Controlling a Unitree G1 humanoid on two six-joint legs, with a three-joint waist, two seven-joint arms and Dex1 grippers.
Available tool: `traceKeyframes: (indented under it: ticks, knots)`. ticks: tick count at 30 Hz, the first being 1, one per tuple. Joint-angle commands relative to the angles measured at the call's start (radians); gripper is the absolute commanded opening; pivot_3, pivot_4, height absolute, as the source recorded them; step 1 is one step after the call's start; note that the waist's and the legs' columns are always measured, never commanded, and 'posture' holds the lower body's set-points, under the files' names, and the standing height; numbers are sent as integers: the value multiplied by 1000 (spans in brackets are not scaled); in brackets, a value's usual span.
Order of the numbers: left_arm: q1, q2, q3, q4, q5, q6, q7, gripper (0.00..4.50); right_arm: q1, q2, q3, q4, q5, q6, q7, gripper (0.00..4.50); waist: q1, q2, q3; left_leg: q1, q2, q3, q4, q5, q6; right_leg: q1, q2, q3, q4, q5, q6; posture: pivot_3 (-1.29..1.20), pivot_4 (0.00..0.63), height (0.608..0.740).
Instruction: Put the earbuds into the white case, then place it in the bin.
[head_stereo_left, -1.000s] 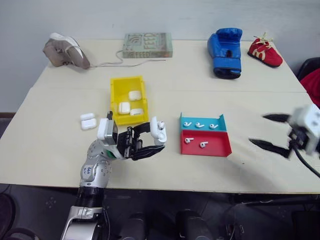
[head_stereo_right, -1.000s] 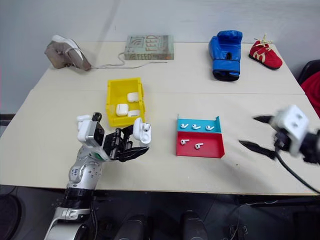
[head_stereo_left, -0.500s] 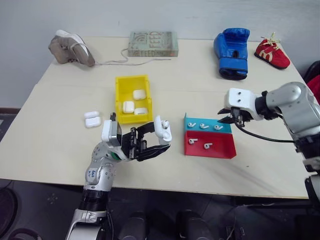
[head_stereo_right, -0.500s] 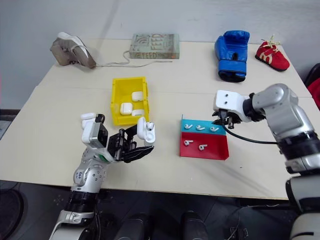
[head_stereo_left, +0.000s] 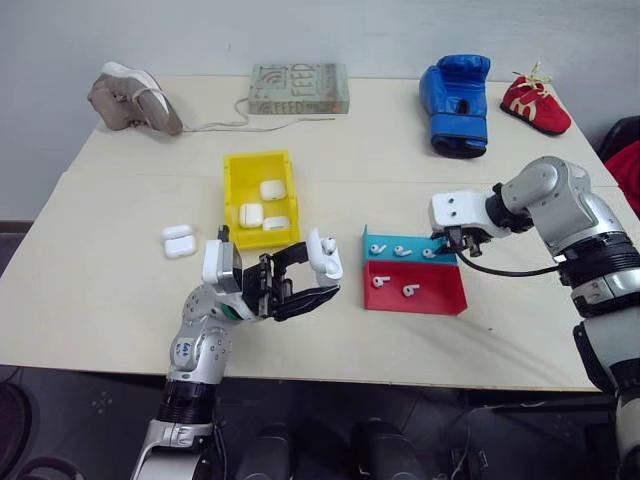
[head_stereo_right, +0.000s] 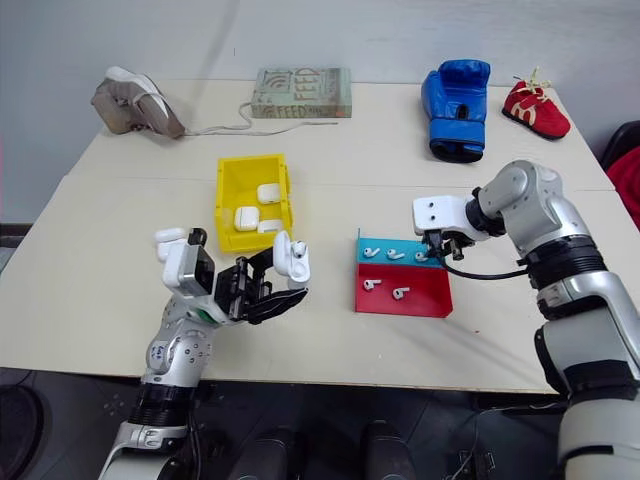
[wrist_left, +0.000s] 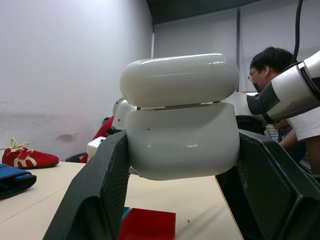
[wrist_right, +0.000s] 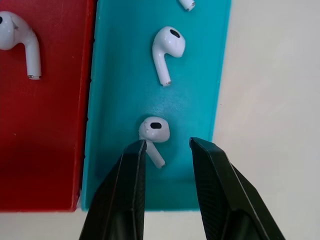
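Your left gripper (head_stereo_left: 318, 281) has its jaws clamped on the white case (head_stereo_left: 324, 257) above the counter (head_stereo_left: 100, 280); your right gripper (wrist_right: 167, 150), jaws apart, straddles an earbud (wrist_right: 154, 131) in the blue tray (wrist_right: 115, 100).

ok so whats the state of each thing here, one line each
left hand: shut on the white case, held above the table
white case: lid ajar
right hand: fingers apart, straddling an earbud, not closed on it
earbud: lying loose in the blue tray
blue tray: three earbuds in it
red tray: two earbuds in it
bin: three closed cases inside
one spare case: open, on the table
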Motion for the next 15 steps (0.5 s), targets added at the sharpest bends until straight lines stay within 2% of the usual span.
traceKeyframes:
  ticks: [1, 8, 15]
  knots:
    - [6, 0, -4, -49, 2, -15, 6, 2784, -47, 12, 2, 49, -37, -57, 8, 1361, 0, 0, 0, 0, 0, 0, 0, 0, 0, 0, 0, 0, 0, 0, 0, 0, 150, 740]
    - [13, 2, -2, -59, 3, -18, 14, 2784, -85, 48, 12, 136, -90, -108, 26, 1361, -1, 0, 0, 0, 0, 0, 0, 0, 0, 0, 0, 0, 1, 0, 0, 0, 150, 740]
    - [19, 7, 2, -66, 4, -20, 22, 2784, -90, 81, -4, 146, -86, -74, 62, 1361, -2, 0, 0, 0, 0, 0, 0, 0, 0, 0, 0, 0, 2, 0, 0, 0, 150, 740]
